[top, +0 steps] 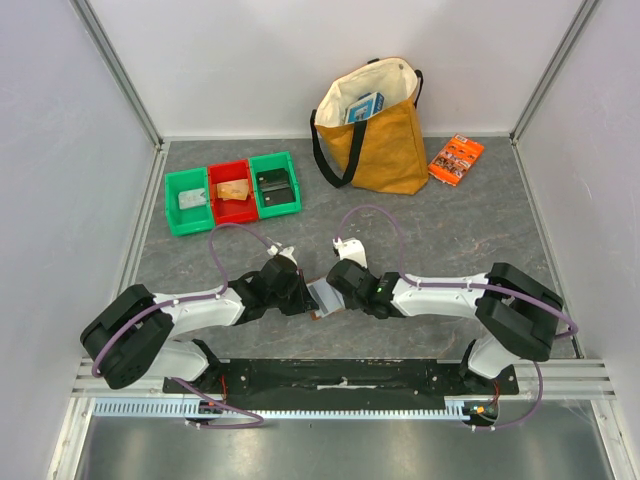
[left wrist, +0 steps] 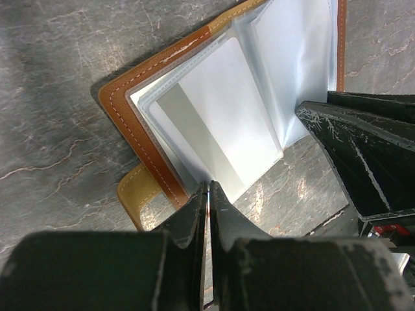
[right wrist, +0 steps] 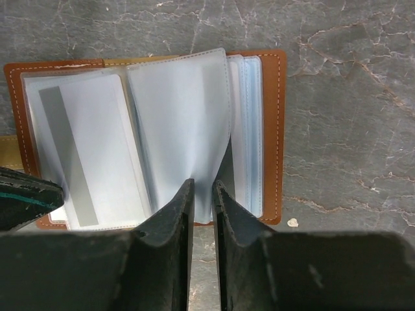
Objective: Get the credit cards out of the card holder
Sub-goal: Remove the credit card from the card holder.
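The brown card holder point(top: 322, 298) lies open on the grey table between both grippers. A pale card point(left wrist: 214, 123) with a grey stripe sits inside a clear sleeve on the left page point(right wrist: 84, 149). My left gripper point(left wrist: 209, 186) is shut on the lower edge of that sleeve, beside the leather cover point(left wrist: 130, 123) and its tan tab point(left wrist: 133, 194). My right gripper point(right wrist: 203, 184) stands narrowly open. The lower edge of a bowed middle sleeve point(right wrist: 181, 129) sits between its tips. More sleeves stack against the right cover point(right wrist: 272, 129). No card lies loose outside the holder.
At the back left are a green bin point(top: 188, 200), a red bin point(top: 232, 192) and another green bin point(top: 274, 184). A mustard tote bag point(top: 375, 130) stands at the back centre. An orange packet point(top: 456, 158) lies to its right.
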`<state>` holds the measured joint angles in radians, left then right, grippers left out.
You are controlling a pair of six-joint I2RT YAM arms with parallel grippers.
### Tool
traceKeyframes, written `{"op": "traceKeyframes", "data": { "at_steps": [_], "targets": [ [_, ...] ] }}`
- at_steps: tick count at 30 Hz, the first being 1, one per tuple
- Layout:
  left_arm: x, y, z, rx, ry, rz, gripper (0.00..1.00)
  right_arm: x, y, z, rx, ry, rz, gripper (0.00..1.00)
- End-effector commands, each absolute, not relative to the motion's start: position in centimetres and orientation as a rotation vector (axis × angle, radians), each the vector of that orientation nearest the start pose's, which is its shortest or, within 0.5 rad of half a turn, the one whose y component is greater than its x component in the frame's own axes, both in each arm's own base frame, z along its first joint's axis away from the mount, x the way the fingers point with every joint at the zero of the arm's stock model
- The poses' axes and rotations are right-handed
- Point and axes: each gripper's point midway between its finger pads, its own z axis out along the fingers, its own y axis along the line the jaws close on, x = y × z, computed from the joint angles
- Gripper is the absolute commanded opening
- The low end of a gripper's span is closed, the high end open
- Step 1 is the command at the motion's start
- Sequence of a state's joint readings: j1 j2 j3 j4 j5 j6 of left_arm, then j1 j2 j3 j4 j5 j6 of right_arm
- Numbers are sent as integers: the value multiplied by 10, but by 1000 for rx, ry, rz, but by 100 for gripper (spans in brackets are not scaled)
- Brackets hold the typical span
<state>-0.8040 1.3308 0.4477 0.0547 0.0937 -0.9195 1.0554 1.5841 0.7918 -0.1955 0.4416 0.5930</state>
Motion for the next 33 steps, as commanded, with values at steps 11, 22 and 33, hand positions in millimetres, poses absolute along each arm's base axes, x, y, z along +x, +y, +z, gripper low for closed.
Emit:
{"op": "traceKeyframes", "data": {
  "at_steps": [11,22,33],
  "targets": [
    [179,-256,33,-129,2553,-871,9,190,327,67,-693,2287,496,18],
    [184,-234,53,-271,2425,-865,15,170,370,69,-870,2245,720,21],
    [183,-208,83,-374,2284,-880,26,169,387,70,-902,2236,772,38]
  ]
}}
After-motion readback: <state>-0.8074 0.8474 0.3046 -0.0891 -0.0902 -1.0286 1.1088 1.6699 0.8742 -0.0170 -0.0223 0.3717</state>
